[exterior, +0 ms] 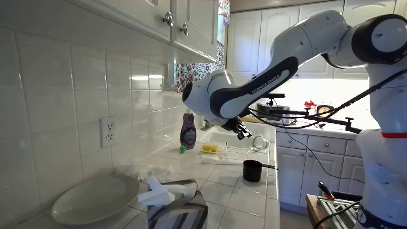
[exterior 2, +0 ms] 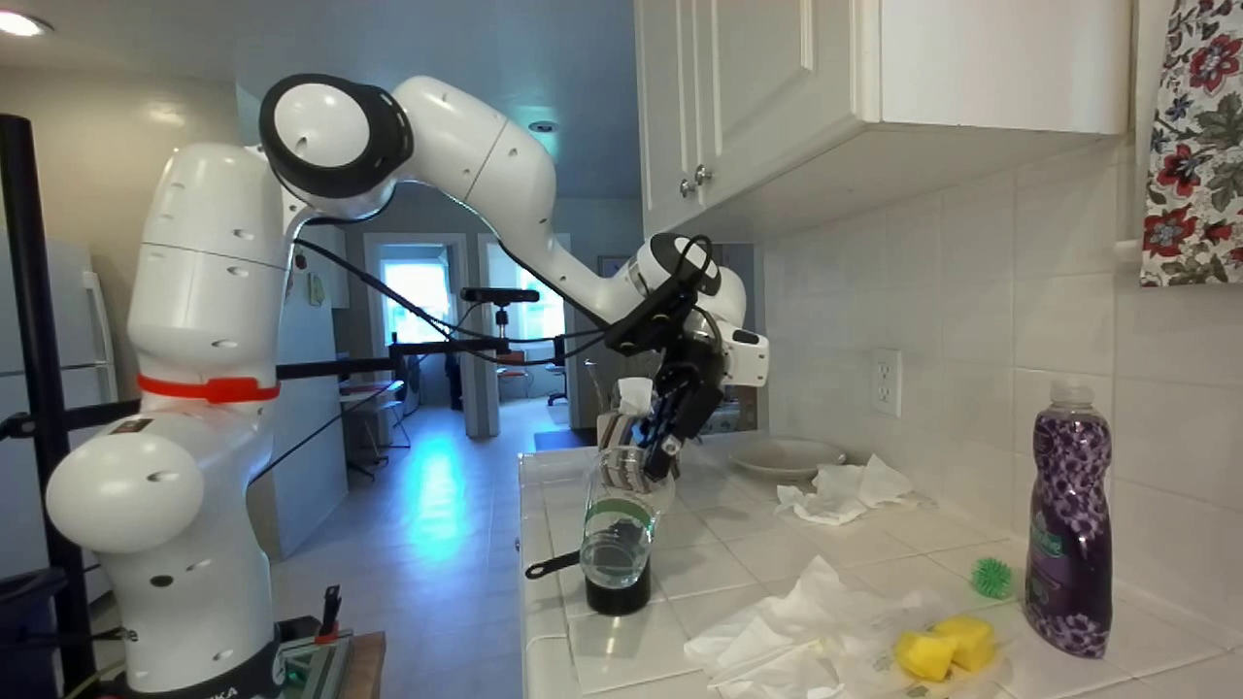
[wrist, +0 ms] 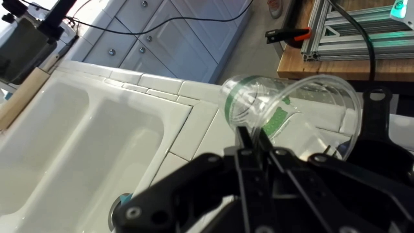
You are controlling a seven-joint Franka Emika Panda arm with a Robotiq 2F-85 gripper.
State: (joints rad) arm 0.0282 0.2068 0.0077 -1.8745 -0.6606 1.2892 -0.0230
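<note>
The black two-fingered gripper [wrist: 253, 133] pinches the rim of a clear plastic cup with green print [wrist: 291, 113], tipped nearly on its side, mouth toward a round black measuring cup with a long handle [exterior: 252, 172]. That one stands upright just below, on the white tiled counter [exterior: 244, 201]. Further off lies crumpled white paper [exterior 2: 782, 618]; beyond it, a spiky green ball [exterior 2: 991, 578] sits beside a purple-patterned plastic bottle [exterior 2: 1070, 539].

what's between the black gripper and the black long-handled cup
A clear, green-banded plastic cup, pinched at its rim by the gripper; the wrist view shows it between them.
</note>
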